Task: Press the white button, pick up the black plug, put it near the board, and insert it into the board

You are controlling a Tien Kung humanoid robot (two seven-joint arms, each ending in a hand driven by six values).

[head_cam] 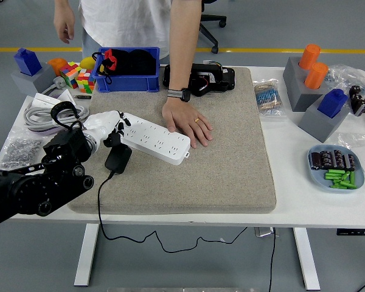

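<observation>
The white power strip (pixel 153 140) lies slanted on the grey mat (pixel 231 164), and its near end is just at my fingertips, to the right of my left hand (pixel 107 126). The black plug (pixel 118 158) lies flat on the mat just below my fingers, close to the strip's long edge, and its cable (pixel 100 204) runs down over the table's front edge. My left arm comes in low from the left, the forearm pointing up and right. My fingers are loosely bent and hold nothing; whether the tips touch the strip I cannot tell. On the strip's far side, a person's hand (pixel 186 123) rests flat on the mat beside it.
</observation>
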